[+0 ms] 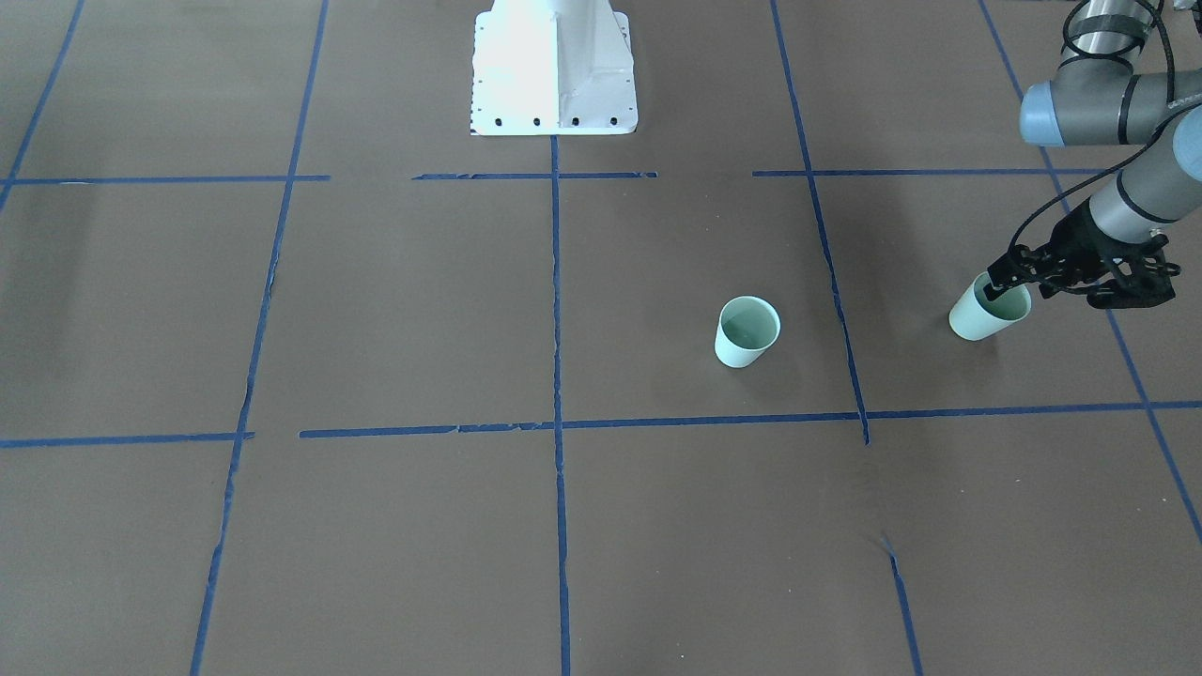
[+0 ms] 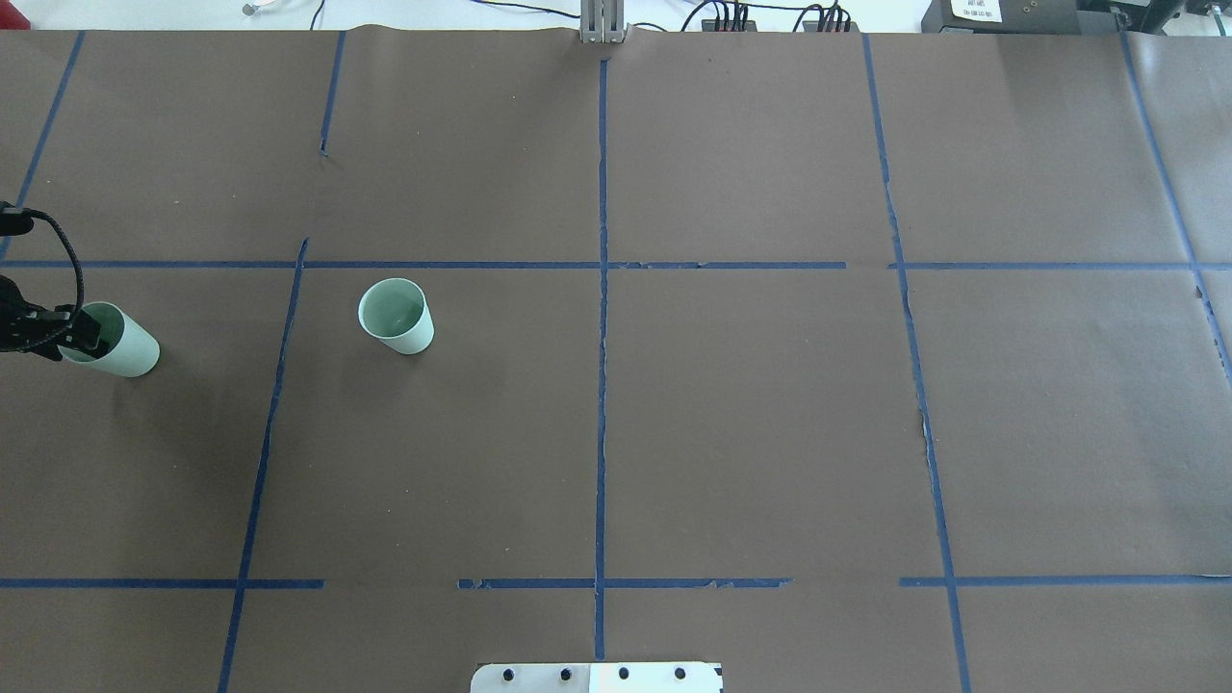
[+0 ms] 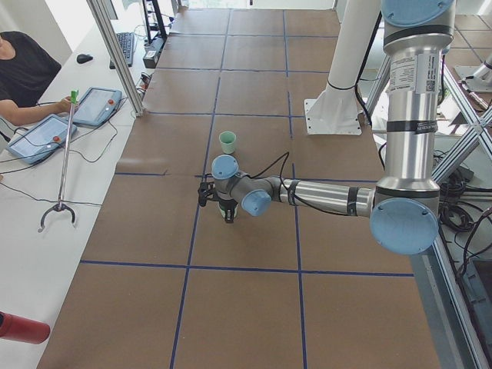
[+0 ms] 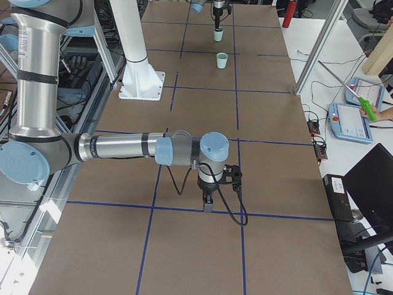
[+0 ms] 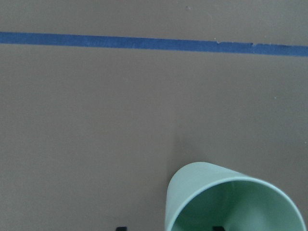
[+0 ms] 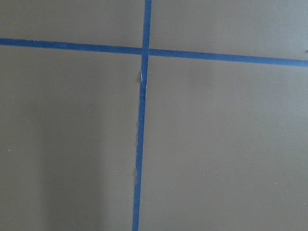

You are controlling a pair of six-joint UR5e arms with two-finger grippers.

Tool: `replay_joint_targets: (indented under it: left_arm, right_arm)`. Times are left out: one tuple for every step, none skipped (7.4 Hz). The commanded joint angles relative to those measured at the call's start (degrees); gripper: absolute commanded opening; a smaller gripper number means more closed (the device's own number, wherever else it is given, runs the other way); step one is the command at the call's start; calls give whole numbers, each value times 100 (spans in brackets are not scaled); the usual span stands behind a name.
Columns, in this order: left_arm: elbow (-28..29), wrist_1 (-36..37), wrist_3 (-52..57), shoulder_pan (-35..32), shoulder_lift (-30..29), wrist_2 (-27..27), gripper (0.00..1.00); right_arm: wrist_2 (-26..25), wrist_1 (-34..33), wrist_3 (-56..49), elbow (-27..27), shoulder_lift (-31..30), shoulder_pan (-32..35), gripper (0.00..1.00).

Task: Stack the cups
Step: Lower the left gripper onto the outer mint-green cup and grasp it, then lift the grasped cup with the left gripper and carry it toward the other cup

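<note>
Left gripper (image 1: pixel 1001 284): straddles rim of outer cup (image 1: pixel 972 321), jaws parted, clamping nothing; beyond tape line (image 1: pixel 836 310), second cup (image 1: pixel 745 340); both upright, mouths up.

**Cup** (image 5: pixel 231 202): one, pale mint green with a darker green inside. It sits in the lower right corner, cropped by the bottom edge, with its mouth toward the lens.

**Counter** (image 5: pixel 96 134): covered in matte brown paper.

**Blue tape line** (image 5: pixel 144 42): one strip running edge to edge near the top, slightly ragged toward the right, well apart from the cup.

**Left gripper** (image 5: pixel 170 227): only two dark fingertips (image 5: pixel 121 227) show, at the bottom edge. One is outside the cup's wall and one is within its mouth, spread with the wall between them.
</note>
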Motion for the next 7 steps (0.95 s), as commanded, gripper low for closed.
replay_joint_targets:
  left_arm:
    - [-147, 83, -22, -4, -30, -52, 0]
    - [-374, 293, 4, -39, -21, -61, 0]
    - [-916, 973, 83, -170, -12, -70, 0]
    - [-1574, 2137, 249, -493, -56, -70, 0]
    - [-2033, 3306, 772, -801, -465, -70, 0]
    - [-2090, 4327, 847, -1135, -1200, -61, 0]
    - [-2221, 4912, 761, -1121, -1564, -87, 0]
  right_arm:
    - [0, -4, 0, 0, 0, 0, 100]
    - [0, -4, 0, 0, 0, 0, 100]
    - [0, -4, 0, 8, 0, 0, 100]
    - [0, -4, 0, 0, 0, 0, 100]
    - [0, 5, 0, 0, 0, 0, 100]
    - [0, -4, 0, 8, 0, 0, 100]
    - [0, -4, 0, 0, 0, 0, 100]
